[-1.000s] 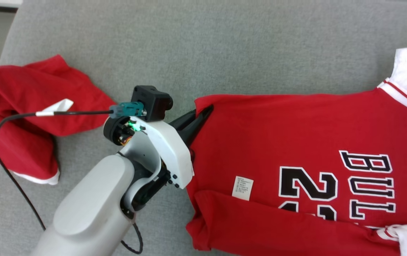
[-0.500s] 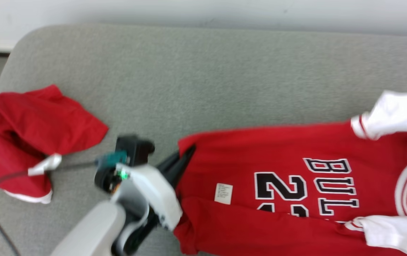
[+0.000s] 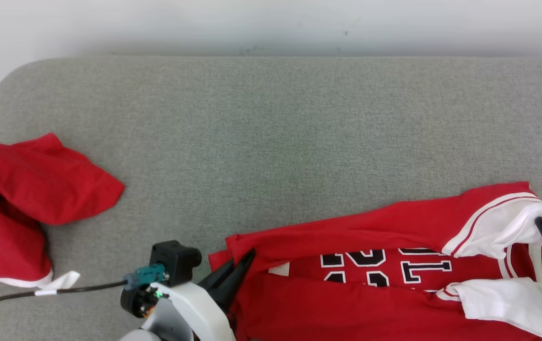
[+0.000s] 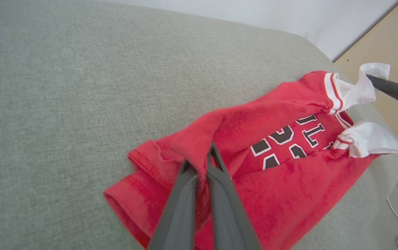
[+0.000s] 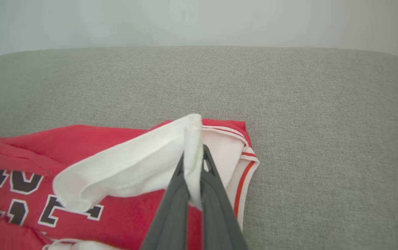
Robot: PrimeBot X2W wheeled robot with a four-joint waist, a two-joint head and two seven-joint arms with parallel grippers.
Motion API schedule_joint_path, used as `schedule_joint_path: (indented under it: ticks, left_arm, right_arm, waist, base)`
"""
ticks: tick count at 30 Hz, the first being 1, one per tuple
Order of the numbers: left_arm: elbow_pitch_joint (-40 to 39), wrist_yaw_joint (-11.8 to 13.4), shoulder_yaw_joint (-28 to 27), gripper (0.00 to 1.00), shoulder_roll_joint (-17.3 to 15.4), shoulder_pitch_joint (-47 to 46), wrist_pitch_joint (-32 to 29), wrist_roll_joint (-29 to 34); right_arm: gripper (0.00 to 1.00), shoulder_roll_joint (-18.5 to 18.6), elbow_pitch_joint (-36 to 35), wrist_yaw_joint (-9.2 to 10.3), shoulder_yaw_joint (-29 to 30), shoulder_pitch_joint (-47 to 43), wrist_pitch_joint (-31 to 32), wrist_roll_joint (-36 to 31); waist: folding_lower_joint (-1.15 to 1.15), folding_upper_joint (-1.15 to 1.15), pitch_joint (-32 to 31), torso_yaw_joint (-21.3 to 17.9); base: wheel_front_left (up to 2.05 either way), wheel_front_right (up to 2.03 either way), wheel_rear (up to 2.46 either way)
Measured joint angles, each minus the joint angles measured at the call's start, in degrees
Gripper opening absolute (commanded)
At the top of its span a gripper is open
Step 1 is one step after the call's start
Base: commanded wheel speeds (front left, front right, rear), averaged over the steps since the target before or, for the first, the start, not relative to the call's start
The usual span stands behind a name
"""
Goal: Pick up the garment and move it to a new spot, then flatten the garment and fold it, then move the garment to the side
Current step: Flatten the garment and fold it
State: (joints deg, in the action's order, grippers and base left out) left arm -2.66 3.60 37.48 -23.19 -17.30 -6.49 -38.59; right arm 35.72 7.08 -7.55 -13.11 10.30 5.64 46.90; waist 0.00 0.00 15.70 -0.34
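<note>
The garment [image 3: 384,227] is a red jersey with black-and-white lettering and white sleeves, lying at the near right of the grey cushion [image 3: 275,132]. Its far edge is lifted and drawn over the lettering. My left gripper [image 3: 249,255] is shut on the red hem corner; the left wrist view has the fingertips [image 4: 200,156] pinching that fabric [image 4: 289,180]. My right gripper [image 3: 540,222] is shut on the white sleeve at the far right. In the right wrist view a white fold [image 5: 122,166] runs between its closed fingers [image 5: 193,152].
A second red cloth [image 3: 24,189] lies crumpled at the cushion's left edge. A black cable [image 3: 39,293] trails from my left wrist. A pale wall runs behind the cushion, and bare grey surface stretches across the middle and back.
The camera has tilted up and the view shifted. Both grippers have pulled the jersey's far edge toward the near side, so it now covers part of the lettering. The grips are unchanged.
</note>
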Motion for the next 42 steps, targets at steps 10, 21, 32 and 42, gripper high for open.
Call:
schedule_joint_path:
  ticks: [10,21,32,42]
  left_arm:
    - [-0.68,0.57,0.98,0.00,-0.15,1.82,0.10,0.23]
    - [0.16,2.45,1.52,1.00,-1.37,4.13,1.25,1.79]
    - [0.14,15.35,-4.36,1.00,-1.62,12.07,20.13,12.51]
    - [-6.00,18.74,-11.21,1.00,4.69,18.25,21.57,25.10]
  right_arm:
    - [0.00,-0.52,-0.38,0.00,-0.57,-1.80,0.63,-0.26]
    - [1.00,1.64,-0.90,0.00,-2.29,-4.65,3.13,0.11]
    - [1.00,1.77,-0.31,0.00,5.22,-9.94,3.13,-0.35]
    - [1.00,-2.13,-1.09,0.00,6.50,-12.49,6.37,-2.68]
  waist:
    - [0.00,0.00,-0.65,-0.14]
    - [0.00,0.00,-1.89,-0.57]
    - [0.00,0.00,-5.00,-1.21]
    - [0.00,0.00,-5.98,-0.45]
  base:
    - [0.00,0.00,0.00]
    - [0.00,0.00,0.00]
    - [0.00,0.00,0.00]
    - [0.00,0.00,0.00]
